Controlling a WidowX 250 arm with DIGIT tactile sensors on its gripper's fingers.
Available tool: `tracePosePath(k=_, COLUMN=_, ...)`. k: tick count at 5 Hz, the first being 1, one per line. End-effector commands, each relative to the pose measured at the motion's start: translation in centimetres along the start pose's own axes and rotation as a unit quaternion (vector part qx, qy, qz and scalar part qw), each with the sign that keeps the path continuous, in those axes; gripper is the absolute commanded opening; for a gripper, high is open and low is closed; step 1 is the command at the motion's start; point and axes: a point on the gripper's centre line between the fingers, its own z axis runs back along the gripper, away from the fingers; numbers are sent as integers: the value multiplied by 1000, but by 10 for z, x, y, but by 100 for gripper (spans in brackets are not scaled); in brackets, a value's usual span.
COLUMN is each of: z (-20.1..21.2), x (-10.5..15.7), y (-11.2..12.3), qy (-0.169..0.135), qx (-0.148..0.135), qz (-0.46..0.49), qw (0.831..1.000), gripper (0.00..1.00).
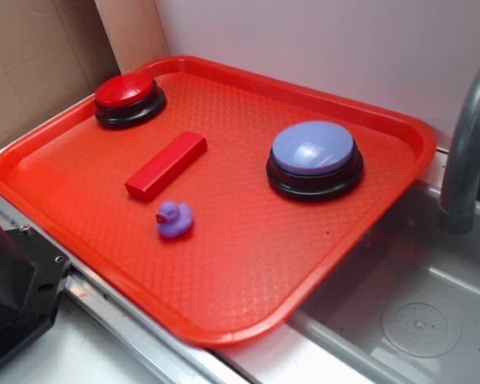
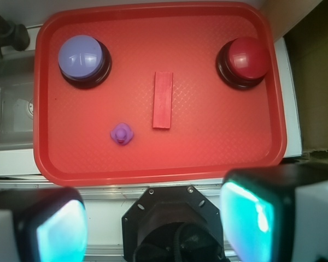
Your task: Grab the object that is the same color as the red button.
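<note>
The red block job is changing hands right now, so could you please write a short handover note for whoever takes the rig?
Tool: open, empty, held well above the near edge of the tray, touching nothing.

Red block: lies flat near the tray's middle, between the red button and the lavender button, clear of both. Purple duck sits just beside its near end, apart from it.

Done: nothing grasped yet.

Left: bring the tool down over the block, probably closing across its narrow width, avoid the duck, then lift.
</note>
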Motion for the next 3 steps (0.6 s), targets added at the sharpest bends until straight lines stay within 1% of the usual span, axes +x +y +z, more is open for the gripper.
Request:
tracePosePath(k=1, z=0, x=0, y=0, qy=0, qx=0, qz=0, qw=1000, gripper=100)
tracePosePath(k=2, z=-13, x=25, y=-1, qy=-9, qx=2, qz=16, qw=1000, gripper=100)
tracePosePath(k=3, z=-29, x=61, y=-1, qy=-17, qx=-11, qz=45, qw=999, gripper=100)
